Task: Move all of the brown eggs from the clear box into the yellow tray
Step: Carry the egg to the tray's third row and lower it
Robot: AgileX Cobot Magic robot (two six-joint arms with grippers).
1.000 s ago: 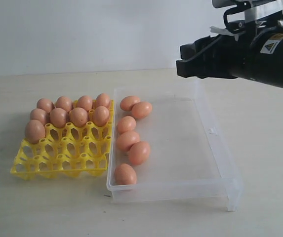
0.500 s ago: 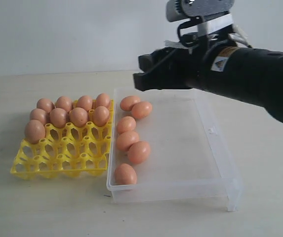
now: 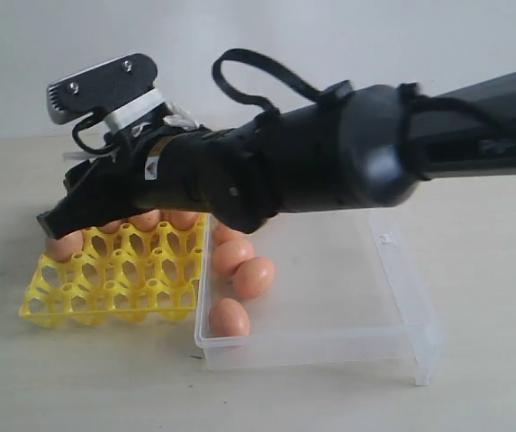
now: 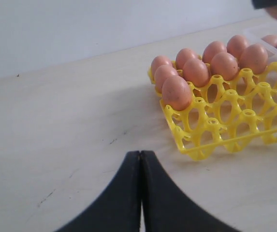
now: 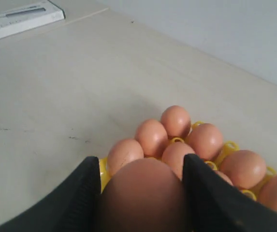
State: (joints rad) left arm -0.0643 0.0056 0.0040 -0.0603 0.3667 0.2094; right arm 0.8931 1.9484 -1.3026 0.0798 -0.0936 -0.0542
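Brown-shelled, smooth, brittle: pinches egg (image 5: 143,203) across its middle in right claw (image 5: 140,169) over left side of yellow tray (image 3: 104,310); needs gentle pressure; holds left claw (image 4: 140,159) pressed together.

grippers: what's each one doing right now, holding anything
left gripper: jaws shut, holding nothing.
right gripper: jaws closed on a brown egg.

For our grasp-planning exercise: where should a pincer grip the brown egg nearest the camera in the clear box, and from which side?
Probably from above, across the middle of the egg: it lies on its side, close to the low walls of the clear box.
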